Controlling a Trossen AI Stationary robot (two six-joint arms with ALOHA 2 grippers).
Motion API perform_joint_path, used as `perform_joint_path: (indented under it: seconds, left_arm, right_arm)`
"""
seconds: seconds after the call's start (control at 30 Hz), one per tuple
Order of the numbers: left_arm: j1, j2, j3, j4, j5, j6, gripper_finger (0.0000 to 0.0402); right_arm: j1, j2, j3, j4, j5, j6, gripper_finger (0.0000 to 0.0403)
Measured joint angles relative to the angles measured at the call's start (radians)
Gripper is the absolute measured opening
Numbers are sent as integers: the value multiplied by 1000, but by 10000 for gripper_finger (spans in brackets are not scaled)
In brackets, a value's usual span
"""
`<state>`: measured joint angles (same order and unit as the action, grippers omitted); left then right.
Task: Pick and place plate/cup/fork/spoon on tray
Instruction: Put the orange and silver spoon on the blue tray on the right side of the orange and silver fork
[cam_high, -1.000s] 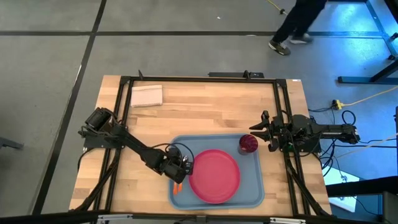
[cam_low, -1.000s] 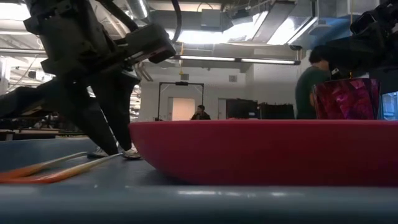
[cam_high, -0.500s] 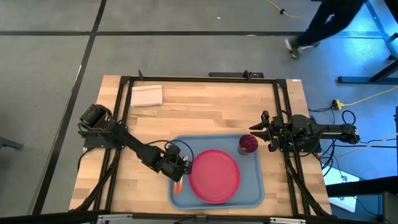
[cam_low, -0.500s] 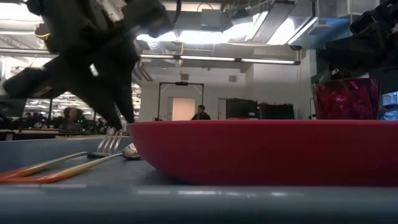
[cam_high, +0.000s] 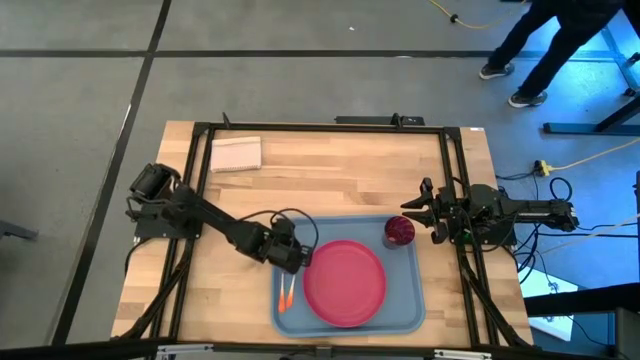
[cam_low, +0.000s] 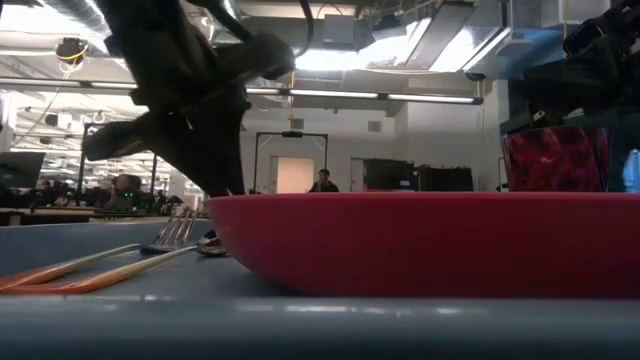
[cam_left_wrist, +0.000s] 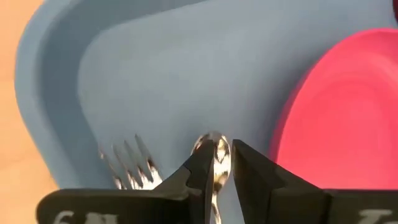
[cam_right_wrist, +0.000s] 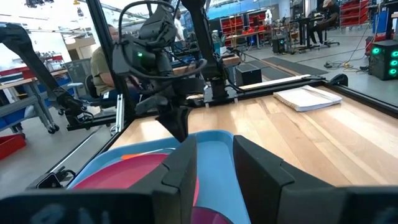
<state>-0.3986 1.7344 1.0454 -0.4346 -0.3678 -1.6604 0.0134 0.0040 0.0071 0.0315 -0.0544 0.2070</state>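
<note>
The light-blue tray lies on the table's near middle. On it are the pink-red plate, the maroon cup at the tray's far right corner, and the orange-handled fork and spoon, lying side by side at the plate's left. My left gripper hovers above the bowl end of the spoon and touches nothing; its fingers stand a narrow gap apart. My right gripper waits just right of the cup, slightly open, and empty.
A white folded napkin lies at the table's far left. Bare wood lies between it and the tray. A black frame runs round the table. A person walks on the floor beyond the far right corner.
My left gripper has risen off the tray and drawn a little toward the table's far edge, away from the spoon and fork. Both stay lying flat on the tray, their orange handles now uncovered. A person has walked past beyond the table.
</note>
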Motion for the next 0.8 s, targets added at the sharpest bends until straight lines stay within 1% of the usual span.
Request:
perform_joint_path:
  seconds: [0.07, 0.13, 0.33, 0.43, 0.57, 0.8]
  left_arm:
    - [15, 0, 0, 0, 23, 22, 47]
    - [20, 0, 0, 1, 23, 42, 39]
    - [21, 0, 0, 11, -23, 70, 3]
    - [21, 0, 0, 51, -41, 88, 5]
    - [18, 0, 0, 99, -54, 168, 3]
    - [18, 0, 0, 98, -85, 232, 2]
  right_arm:
    - [0, 0, 0, 0, 0, 0, 110]
    - [0, 0, 0, 0, 0, -1, 110]
    - [0, 0, 0, 0, 0, -7, 110]
    - [0, 0, 0, 0, 0, -7, 110]
    - [0, 0, 0, 0, 0, -4, 110]
    - [0, 0, 0, 0, 0, -2, 110]
